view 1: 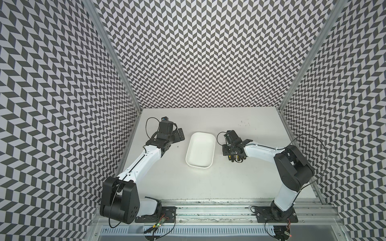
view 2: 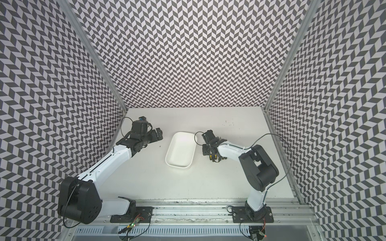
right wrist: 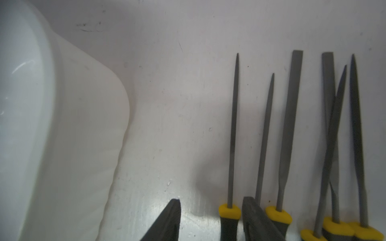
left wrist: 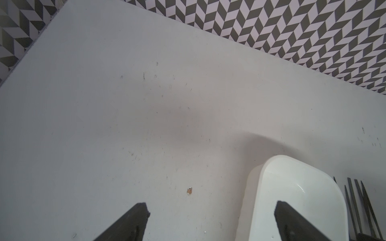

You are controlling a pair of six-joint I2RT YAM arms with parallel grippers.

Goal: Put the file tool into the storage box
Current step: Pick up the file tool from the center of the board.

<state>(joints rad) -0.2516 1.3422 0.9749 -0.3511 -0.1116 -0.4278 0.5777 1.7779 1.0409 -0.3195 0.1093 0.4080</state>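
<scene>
Down on my right side, my right gripper (right wrist: 212,200) sits low over a row of six slim grey metal needle files (right wrist: 290,125) with yellow-and-black handles, lying on the white tabletop (view 1: 208,183). My fingers are apart, straddling the handle of the file tool (right wrist: 233,125) closest to the box, with a gap still showing on one side, so no squeeze. Just beside the files is the white shallow plastic storage box (view 1: 200,151); every file lies outside it. Farther back, across the box, my left gripper (left wrist: 211,204) hangs spread wide, near the box's far corner.
</scene>
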